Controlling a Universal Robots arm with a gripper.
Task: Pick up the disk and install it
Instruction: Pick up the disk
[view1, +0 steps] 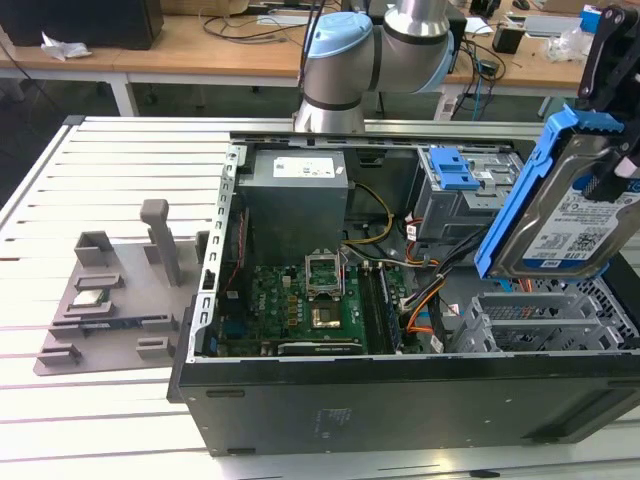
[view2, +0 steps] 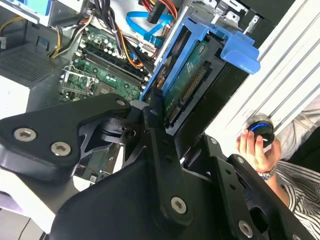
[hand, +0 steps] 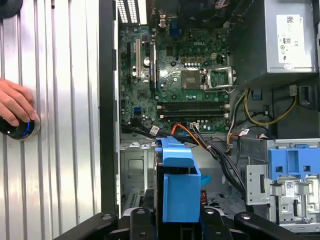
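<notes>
The disk (view1: 572, 215), a silver drive with a white-and-blue label and blue side rails, hangs tilted on edge over the right end of the open computer case (view1: 300, 400). My gripper (view1: 612, 165) comes down from the exterior view's upper right and is shut on it. In the second wrist view the black fingers (view2: 159, 125) clamp the disk (view2: 192, 82), whose connector edge faces the camera. In the first wrist view the disk (hand: 178, 187) is edge-on above the empty metal drive bay (hand: 135, 170), with the gripper (hand: 177, 227) in front of it.
Inside the case are the motherboard (view1: 300, 300), a grey metal box (view1: 297, 205) with a white sticker, a drive cage with a blue latch (view1: 452, 170) and loose cables (view1: 425, 300). A grey fixture tray (view1: 115, 300) lies on the slatted table. A person's hand (hand: 15, 102) rests on a round knob beside the case.
</notes>
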